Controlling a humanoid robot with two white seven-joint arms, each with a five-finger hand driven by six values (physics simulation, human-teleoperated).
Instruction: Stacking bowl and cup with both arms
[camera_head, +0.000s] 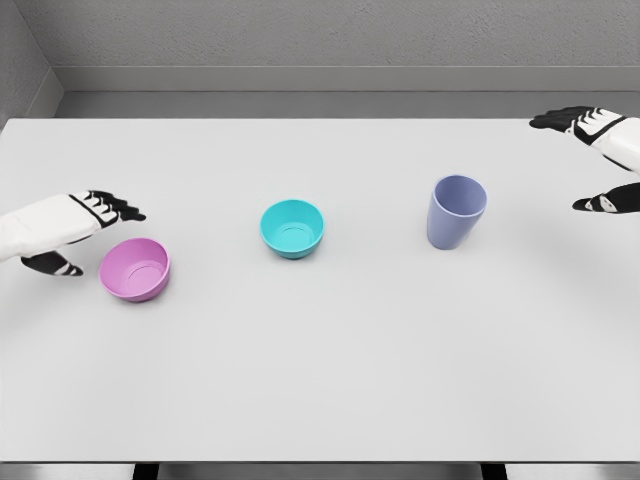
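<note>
Head view: pink bowl (135, 269), teal bowl (293, 228), purple cup (456, 211) upright, hollow; left hand (85, 230), right hand (600, 160) spread, holding nothing.

white table (320, 380), grey wall (330, 35) behind; prob. even light.

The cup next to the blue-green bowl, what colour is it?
The cup is a soft purple-blue, seen in the head view.

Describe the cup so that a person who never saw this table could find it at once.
On the white table, three vessels stand in a loose row. The cup is the rightmost one, nearest the right hand. It alone is tall and lavender blue; the teal bowl and pink bowl are low and round.
</note>
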